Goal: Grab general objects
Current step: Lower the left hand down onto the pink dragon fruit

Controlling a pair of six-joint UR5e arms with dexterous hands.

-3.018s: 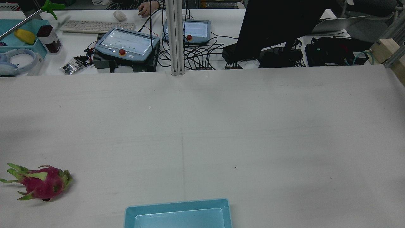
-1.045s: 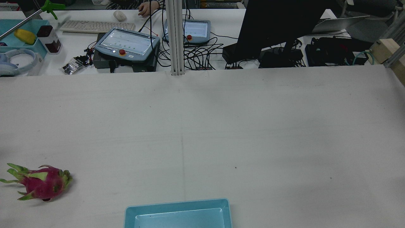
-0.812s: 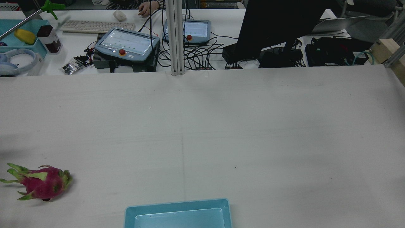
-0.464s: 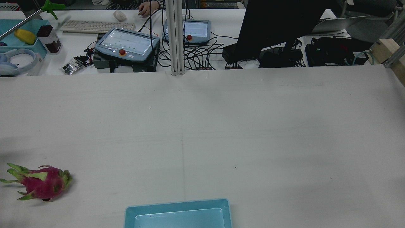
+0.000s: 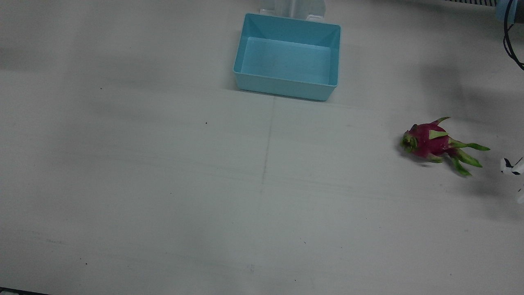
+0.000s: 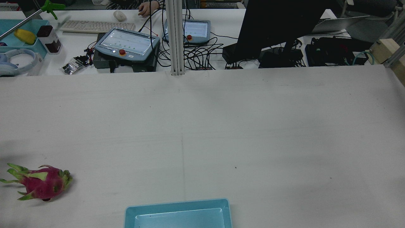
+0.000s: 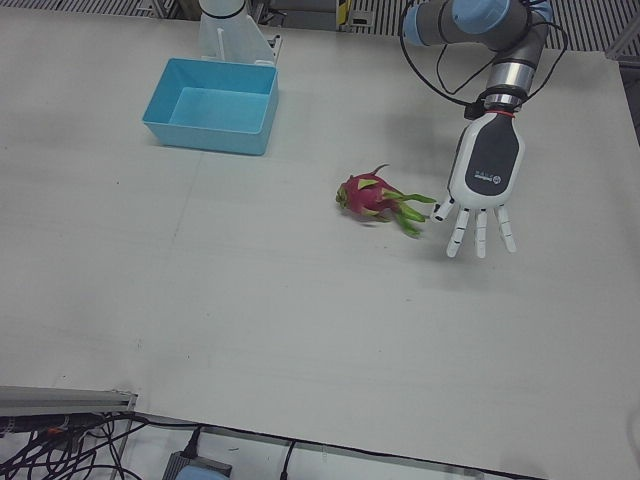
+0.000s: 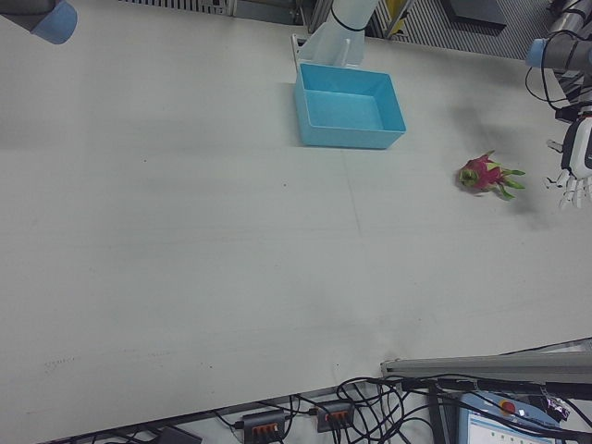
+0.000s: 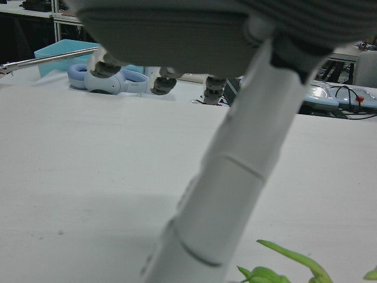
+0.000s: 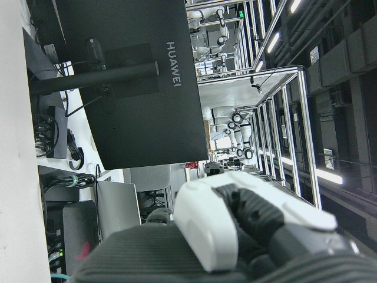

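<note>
Left hand (image 7: pixel 480 190) spread, holding nothing, just beside dragon fruit (image 7: pixel 372 196) lying on counter (image 7: pixel 300 320) (leafy end nearest). Best lowered over the red body, avoiding the flimsy leaves, before closing.

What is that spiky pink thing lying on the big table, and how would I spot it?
Start from the light blue bin on the white table, then look toward the white robot hand. Just beside its fingers lies a dragon fruit, the only magenta object there, with green leafy tips.
</note>
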